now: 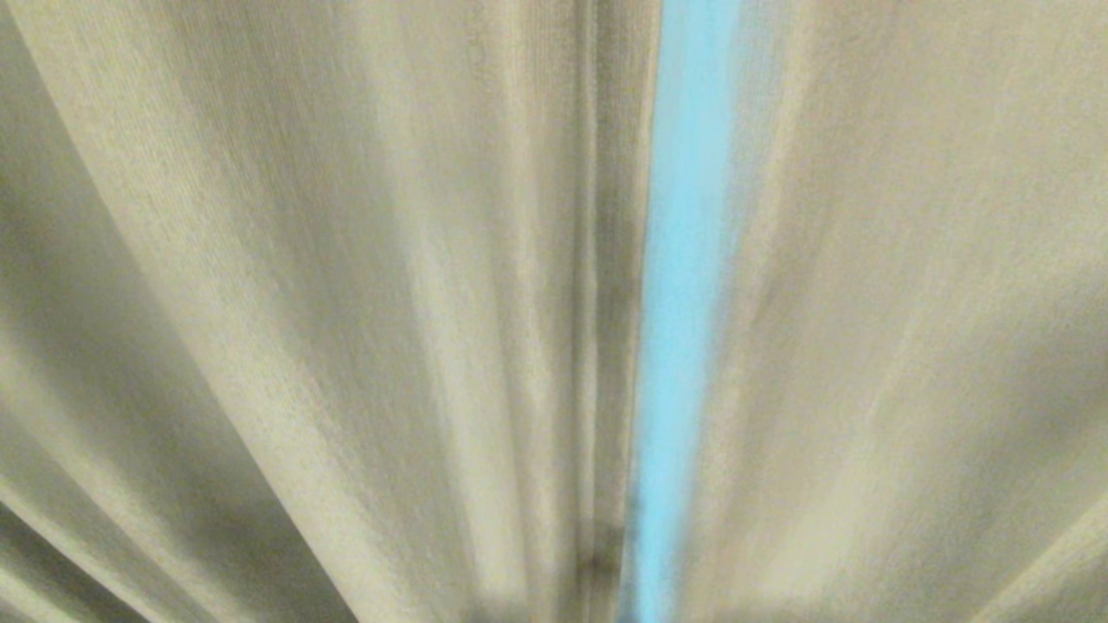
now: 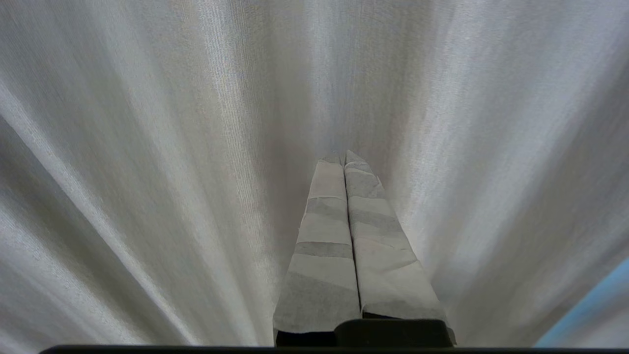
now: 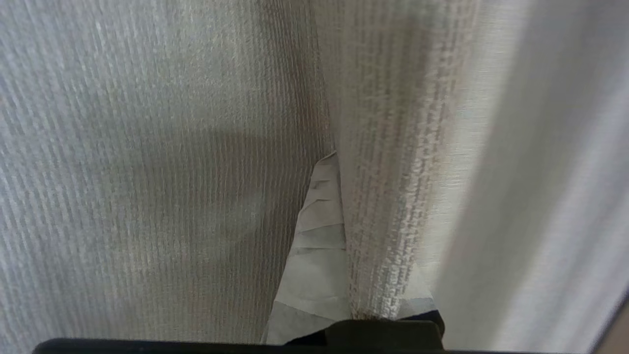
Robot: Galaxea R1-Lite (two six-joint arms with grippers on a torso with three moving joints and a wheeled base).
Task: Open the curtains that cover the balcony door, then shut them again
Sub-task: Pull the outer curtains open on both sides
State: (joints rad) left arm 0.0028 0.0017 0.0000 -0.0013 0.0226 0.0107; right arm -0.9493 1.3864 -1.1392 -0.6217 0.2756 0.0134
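Observation:
The curtains [image 1: 346,303] fill the head view as beige-grey pleated folds hanging very close, and neither arm shows there. A narrow bright blue strip [image 1: 684,303] runs top to bottom between two panels. The balcony door is hidden behind the fabric. My left gripper [image 2: 344,158] is shut and empty, its tape-wrapped fingers [image 2: 324,236] pressed together and pointing at the curtain [image 2: 147,147]. My right gripper [image 3: 338,160] is shut on a woven fold of the curtain [image 3: 388,196]. The fold comes out between the two fingers and covers most of one; the other finger [image 3: 319,246] shows bare.
Fabric surrounds both grippers on all sides. A pale smooth fold [image 3: 540,196] hangs beside the right gripper. A sliver of blue [image 2: 589,314] shows at the edge of the left wrist view.

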